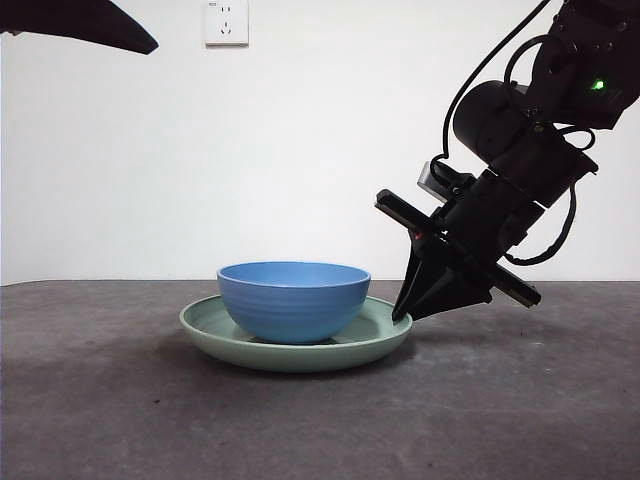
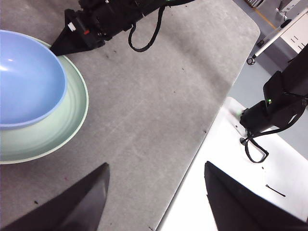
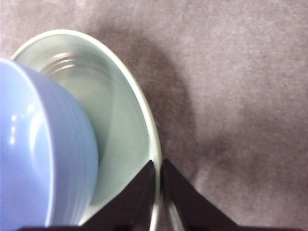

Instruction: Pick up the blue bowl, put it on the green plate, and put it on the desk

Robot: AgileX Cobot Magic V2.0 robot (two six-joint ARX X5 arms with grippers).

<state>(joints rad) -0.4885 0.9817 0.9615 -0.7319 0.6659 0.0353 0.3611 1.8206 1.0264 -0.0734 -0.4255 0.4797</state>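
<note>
The blue bowl (image 1: 293, 300) sits upright inside the green plate (image 1: 300, 354), which rests flat on the desk (image 1: 520, 400). My right gripper (image 1: 404, 315) comes down at a slant from the upper right. Its tip is at the plate's right rim. In the right wrist view the two jaws of the right gripper (image 3: 158, 166) are pinched together over the plate's (image 3: 120, 115) thin edge, beside the bowl (image 3: 38, 154). My left gripper (image 2: 155, 166) hangs high over the desk, open and holding nothing, away from the bowl (image 2: 26, 82) and plate (image 2: 48, 139).
A white wall with an outlet (image 1: 226, 22) stands behind the desk. In the left wrist view the desk's edge meets a white surface (image 2: 269, 163) with a black arm base (image 2: 284, 96). The waiting left arm shows as a black tip (image 1: 90, 25) at the top left.
</note>
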